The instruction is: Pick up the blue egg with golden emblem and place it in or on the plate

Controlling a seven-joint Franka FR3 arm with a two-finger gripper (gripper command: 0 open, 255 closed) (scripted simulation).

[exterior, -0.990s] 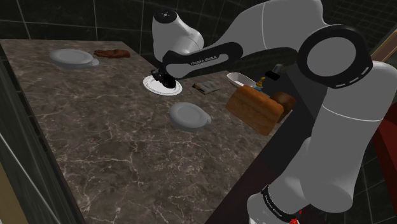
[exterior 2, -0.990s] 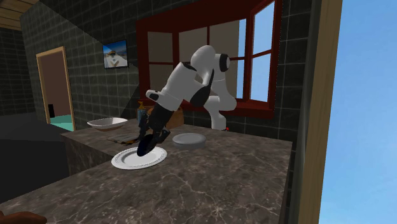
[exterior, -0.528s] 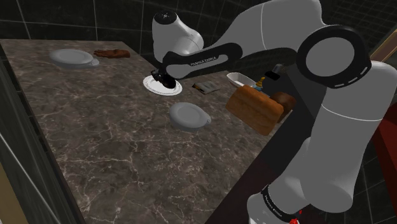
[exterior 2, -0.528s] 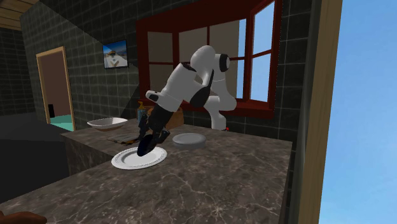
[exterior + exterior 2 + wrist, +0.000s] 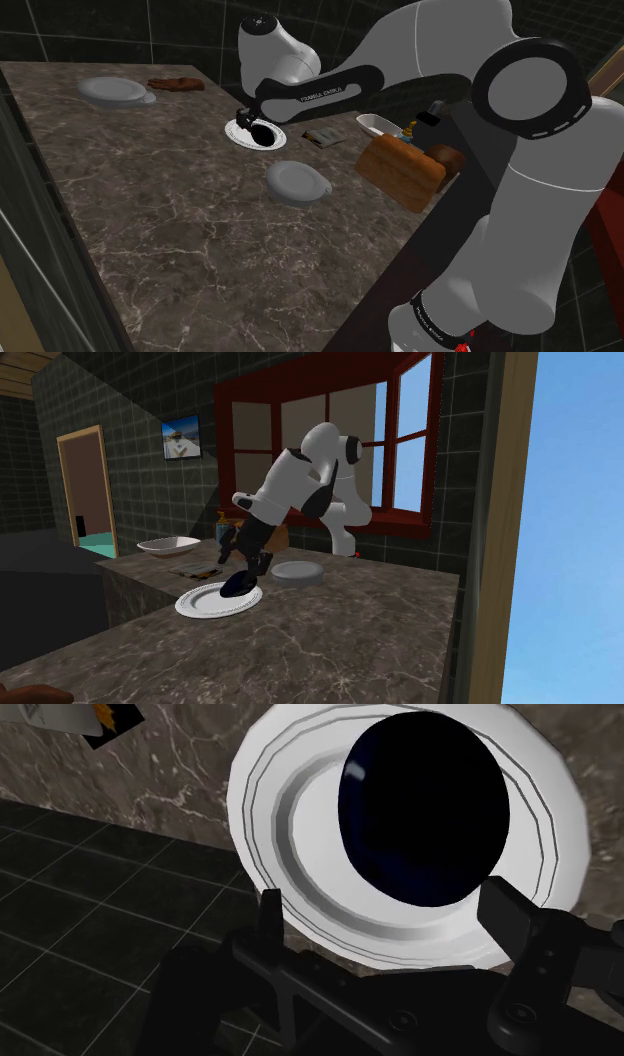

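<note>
No golden emblem shows on the egg [image 5: 420,809] — it reads as a dark, almost black-blue oval with one small glint. The white plate [image 5: 262,824] is cut off at its far rim in the wrist view. The second exterior view shows the egg lying on the plate on the marbled counter [image 5: 350,622]; in the shoulder view it shows almost whole, just below my hand. My claw [image 5: 387,902] stands wide open, holding nothing — the egg rests just beyond both fingertips, touching neither.

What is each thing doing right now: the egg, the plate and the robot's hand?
Dark blue egg: lying on the plate, not held.
White plate: flat on the marbled counter, carrying the egg.
Gripper: open, fingers apart, clasping nothing.
</note>
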